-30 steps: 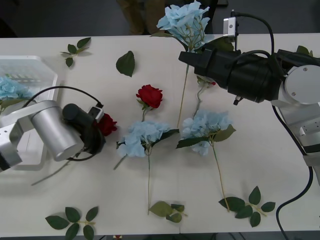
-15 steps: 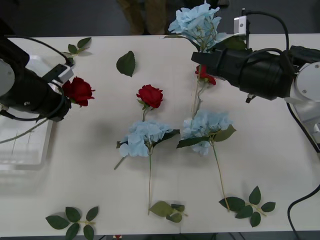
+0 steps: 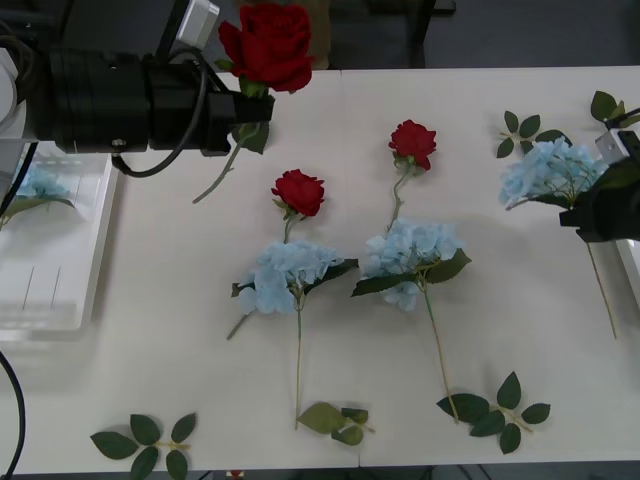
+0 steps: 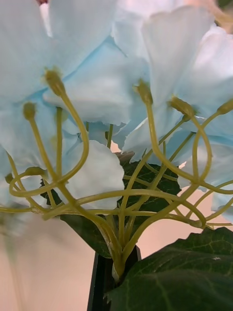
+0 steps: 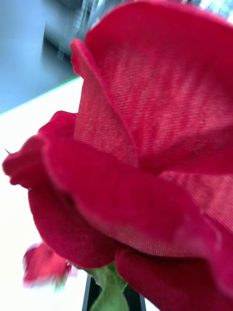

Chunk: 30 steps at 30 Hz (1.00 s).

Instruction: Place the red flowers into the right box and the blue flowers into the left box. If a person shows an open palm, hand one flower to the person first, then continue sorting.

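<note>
My left gripper [image 3: 243, 108] is up at the table's far left, shut on the stem of a red flower [image 3: 266, 44] whose head sits close to the camera in the left wrist view [image 5: 145, 160]. My right gripper [image 3: 583, 214] is at the right edge, shut on the stem of a blue flower [image 3: 545, 172], seen from beneath in the right wrist view [image 4: 116, 97]. Two red flowers [image 3: 300, 192] [image 3: 413, 143] and two blue flowers [image 3: 285, 275] [image 3: 410, 252] lie mid-table. The left box [image 3: 50, 300] holds one blue flower [image 3: 32, 185]. The right box's rim [image 3: 633, 272] shows at the right edge.
Loose green leaf sprigs lie at the front left [image 3: 145, 440], front middle [image 3: 335, 420], front right [image 3: 495, 405] and far right [image 3: 525, 130]. The long stems of the lying blue flowers reach toward the table's front edge.
My left arm has lifted the red flower from beside the left box up and toward the far edge. My right arm has carried the blue flower from the far middle to the right edge.
</note>
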Each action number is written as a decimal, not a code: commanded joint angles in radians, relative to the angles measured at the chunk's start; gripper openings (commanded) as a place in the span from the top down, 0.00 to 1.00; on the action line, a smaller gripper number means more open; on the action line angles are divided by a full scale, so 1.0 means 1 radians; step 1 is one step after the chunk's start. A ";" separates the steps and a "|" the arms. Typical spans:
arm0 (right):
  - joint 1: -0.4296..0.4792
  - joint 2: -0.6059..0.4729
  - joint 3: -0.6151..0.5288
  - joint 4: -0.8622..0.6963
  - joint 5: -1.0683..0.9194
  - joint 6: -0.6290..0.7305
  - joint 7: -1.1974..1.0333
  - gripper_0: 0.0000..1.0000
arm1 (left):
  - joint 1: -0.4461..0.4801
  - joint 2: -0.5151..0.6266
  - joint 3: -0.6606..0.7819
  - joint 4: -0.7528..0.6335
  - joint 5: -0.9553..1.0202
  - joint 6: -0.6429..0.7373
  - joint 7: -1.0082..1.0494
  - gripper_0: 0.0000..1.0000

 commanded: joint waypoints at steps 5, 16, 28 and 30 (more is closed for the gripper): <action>0.018 0.113 0.090 0.079 0.205 -0.095 0.011 1.00 | 0.023 -0.121 -0.111 -0.011 0.208 -0.294 -0.380 1.00; -0.040 0.257 0.182 0.198 0.256 -0.251 0.021 0.59 | 0.026 -0.170 -0.404 -0.024 0.280 -0.663 -0.479 1.00; -0.028 0.173 -0.218 0.156 -0.135 0.164 0.236 0.15 | 0.051 -0.204 -0.413 -0.038 0.314 -0.670 -0.496 1.00; -0.028 0.174 -0.301 0.156 -0.195 0.249 0.281 0.15 | 0.052 -0.204 -0.413 -0.038 0.314 -0.670 -0.499 1.00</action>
